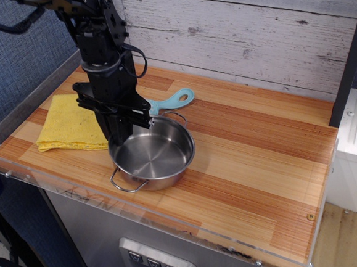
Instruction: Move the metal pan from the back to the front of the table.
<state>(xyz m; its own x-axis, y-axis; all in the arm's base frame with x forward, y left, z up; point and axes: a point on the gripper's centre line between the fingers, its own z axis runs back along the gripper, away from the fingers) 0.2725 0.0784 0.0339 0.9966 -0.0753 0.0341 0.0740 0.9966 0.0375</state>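
One stainless-steel pan [153,157] matters here, and it sits flat on the wooden surface [249,165] close to the front acrylic rim, directly under and just in front of my tool [122,137]. My tool comes down at the pan's back-left rim; whether its jaws are clamped on that rim or apart I cannot tell, since the black body hides the tips. The pan looks level, with one wire loop handle [126,184] pointing toward the front edge on the side away from my tool.

I judge the placing to be nearly done, so the step to do well is the release. I should part the jaws fully before any lift, then rise straight up, so the rim is not dragged or tipped. Behind my tool lies a light-blue handled utensil [174,100], and to its left a yellow cloth [72,122]; a vertical retreat avoids both.
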